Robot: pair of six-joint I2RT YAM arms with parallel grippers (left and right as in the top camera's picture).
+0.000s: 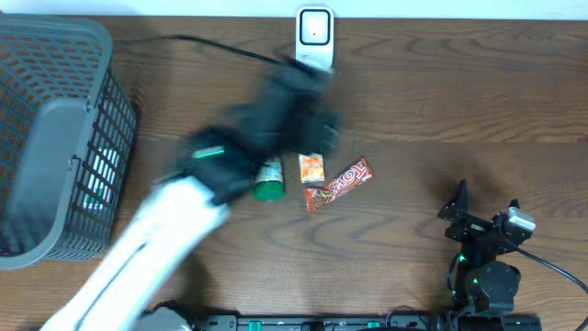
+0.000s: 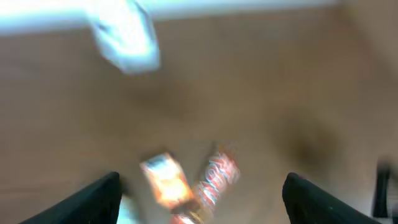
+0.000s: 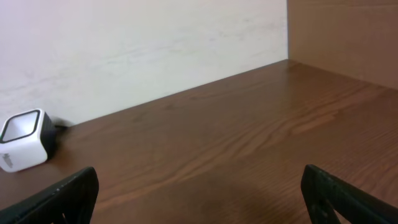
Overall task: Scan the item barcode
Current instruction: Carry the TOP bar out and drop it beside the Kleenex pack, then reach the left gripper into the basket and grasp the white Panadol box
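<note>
Three items lie mid-table: a green-capped bottle (image 1: 268,181), an orange packet (image 1: 311,168) and a red candy bar (image 1: 340,184). The white barcode scanner (image 1: 314,32) stands at the far edge. My left gripper (image 1: 317,129) hovers, motion-blurred, just beyond the items, between them and the scanner. In the left wrist view it (image 2: 202,179) is open and holds nothing. The orange packet (image 2: 165,180) and candy bar (image 2: 217,177) lie on the table below, with the scanner (image 2: 124,37) ahead. My right gripper (image 1: 482,216) (image 3: 199,186) rests open at the front right, away from everything.
A grey plastic basket (image 1: 55,138) with something white inside stands at the left edge. A black cable (image 1: 211,44) runs along the back to my left gripper. A pale wall (image 3: 155,43) borders the far side of the table.
</note>
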